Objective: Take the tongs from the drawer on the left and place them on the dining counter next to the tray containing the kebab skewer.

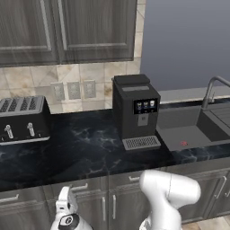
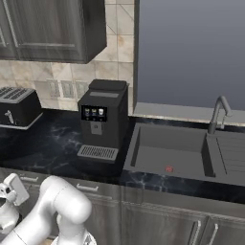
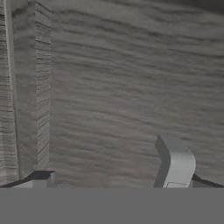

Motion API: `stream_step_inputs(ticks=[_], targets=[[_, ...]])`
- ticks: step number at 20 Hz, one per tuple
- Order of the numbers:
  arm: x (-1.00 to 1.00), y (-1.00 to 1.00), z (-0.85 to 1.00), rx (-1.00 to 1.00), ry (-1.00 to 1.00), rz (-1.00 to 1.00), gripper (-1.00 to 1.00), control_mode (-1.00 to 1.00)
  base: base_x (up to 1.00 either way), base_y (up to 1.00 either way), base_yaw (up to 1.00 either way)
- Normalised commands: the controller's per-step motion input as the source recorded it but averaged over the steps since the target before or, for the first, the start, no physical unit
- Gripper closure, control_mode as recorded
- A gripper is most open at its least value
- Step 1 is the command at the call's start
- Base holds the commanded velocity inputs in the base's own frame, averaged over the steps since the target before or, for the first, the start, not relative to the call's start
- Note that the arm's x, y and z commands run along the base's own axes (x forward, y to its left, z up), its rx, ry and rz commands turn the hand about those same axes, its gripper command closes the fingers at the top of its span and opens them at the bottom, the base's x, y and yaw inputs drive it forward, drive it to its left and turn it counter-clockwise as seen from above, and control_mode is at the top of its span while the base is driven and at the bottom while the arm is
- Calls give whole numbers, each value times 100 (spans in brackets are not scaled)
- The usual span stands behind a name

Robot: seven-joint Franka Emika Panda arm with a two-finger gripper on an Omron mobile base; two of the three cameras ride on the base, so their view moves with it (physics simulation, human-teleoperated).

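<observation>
Under grey cabinets [image 1: 67,27], black marble counter [image 1: 81,152]

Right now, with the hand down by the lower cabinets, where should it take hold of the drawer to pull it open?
Probably by the short silver bar handle in the middle of the drawer front. The front is flat and flush with its neighbours, so the bar is the only part that offers a grip. Come straight in from the front, one finger above the horizontal bar and one below. The hand is open, facing a wood-grain front.
</observation>
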Motion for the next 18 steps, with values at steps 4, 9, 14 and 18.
stream_step_inputs(ticks=[4,9,14,18], targets=[[23,0,-31,0,0,18,-100,-100,0,0,0],[12,0,-21,0,1,12,-100,-100,0,0,0],[6,0,-16,0,0,1,100,-100,0,0,0],[6,0,-5,0,0,0,100,-100,0,0,0]])
